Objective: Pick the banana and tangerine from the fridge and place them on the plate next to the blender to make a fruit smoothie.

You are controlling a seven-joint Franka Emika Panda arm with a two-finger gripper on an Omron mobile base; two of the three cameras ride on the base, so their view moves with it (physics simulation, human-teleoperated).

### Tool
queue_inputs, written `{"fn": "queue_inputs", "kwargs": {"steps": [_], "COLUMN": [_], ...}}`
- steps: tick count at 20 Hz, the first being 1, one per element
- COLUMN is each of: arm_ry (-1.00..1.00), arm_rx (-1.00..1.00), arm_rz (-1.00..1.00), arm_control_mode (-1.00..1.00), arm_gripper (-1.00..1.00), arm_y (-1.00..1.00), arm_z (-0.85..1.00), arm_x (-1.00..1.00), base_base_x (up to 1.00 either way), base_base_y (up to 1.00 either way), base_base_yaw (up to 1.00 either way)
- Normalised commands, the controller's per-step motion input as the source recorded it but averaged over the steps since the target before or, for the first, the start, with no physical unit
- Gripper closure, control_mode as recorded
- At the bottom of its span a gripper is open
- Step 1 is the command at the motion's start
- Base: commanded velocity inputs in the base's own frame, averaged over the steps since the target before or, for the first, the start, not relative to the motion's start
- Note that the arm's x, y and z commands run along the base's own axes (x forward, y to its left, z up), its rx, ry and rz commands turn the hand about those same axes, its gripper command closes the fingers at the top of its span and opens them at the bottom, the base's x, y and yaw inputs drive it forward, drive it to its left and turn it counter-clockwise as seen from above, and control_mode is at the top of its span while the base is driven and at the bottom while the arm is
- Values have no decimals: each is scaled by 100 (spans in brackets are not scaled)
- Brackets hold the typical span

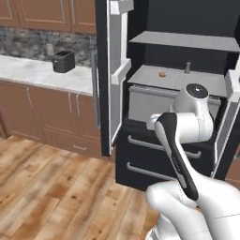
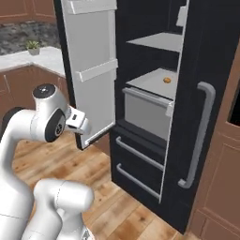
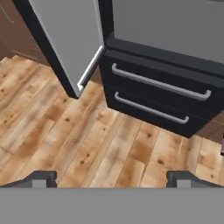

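The black fridge point(image 1: 140, 165) stands with both doors swung wide. A small round orange tangerine point(image 1: 161, 73) lies on its middle grey shelf, also seen as the tangerine point(image 2: 166, 80) from the right. My gripper point(image 3: 111, 179) is open, its fingertips point(image 3: 41, 178) far apart with nothing between them. It hangs low in front of the fridge, looking down at the two lower drawers point(image 3: 157, 85) and the floor, well below the tangerine's shelf. The banana, plate and blender are out of view.
An upright tan bottle point(image 1: 187, 67) stands on the tangerine's shelf. The left fridge door point(image 2: 91, 70) juts out beside my hand; the right door carries a long grey handle point(image 2: 201, 136). A dark toaster point(image 1: 63, 61) sits on the counter, with wooden floor point(image 3: 65, 131) below.
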Motion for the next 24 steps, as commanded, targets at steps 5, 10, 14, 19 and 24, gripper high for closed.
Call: {"fn": "queue_inputs", "kwargs": {"steps": [5,10,14,19,24], "arm_ry": [0,0,0,0,0], "arm_rx": [0,0,0,0,0], "arm_rz": [0,0,0,0,0], "arm_control_mode": [100,100,100,100,100], "arm_gripper": [-100,-100,-100,-100,-100], "arm_y": [0,0,0,0,0], "arm_z": [0,0,0,0,0], "arm_x": [0,0,0,0,0], "base_base_x": [55,73,26,47,61], "base_base_y": [36,43,9,10,19], "base_base_yaw": [-55,-52,-27,-13,-13]}}
